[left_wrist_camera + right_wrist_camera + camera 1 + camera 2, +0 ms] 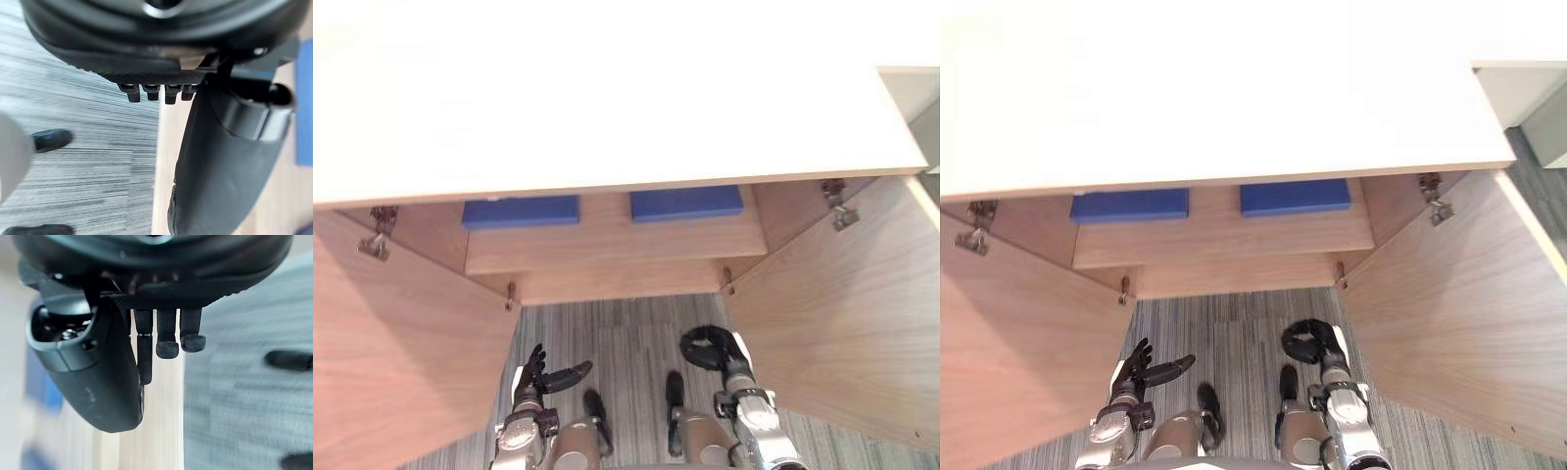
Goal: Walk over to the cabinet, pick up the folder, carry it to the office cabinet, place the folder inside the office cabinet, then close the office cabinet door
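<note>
- Looking down into the open office cabinet (607, 257): smooth white top panel (607, 98), flat and glossy, over a warm wood-grain interior.
- Swung wide on either side, two wood-grain doors: left door (401, 333) and right door (842, 313), each hung on small metal hinges (380, 235) near the upper corner.
- Inside, a plain wooden shelf (607, 243) with a straight front edge.
- Flat on that shelf, two thin, matte blue rectangles: left blue folder (521, 211) and right blue folder (686, 203), side by side with a gap of bare wood between them, back halves tucked under the white top.
- Below, grey striped carpet (626, 338), fine-lined in texture.
- Left hand (534, 380) low over the carpet, fingers straight and loose, thumb stuck out sideways, holding nothing.
- Right hand (710, 348) low beside the right door, fingers curled into a ring, empty.
- Both folders well apart from both hands, up on the shelf and beyond the fingertips; neither touched.
</note>
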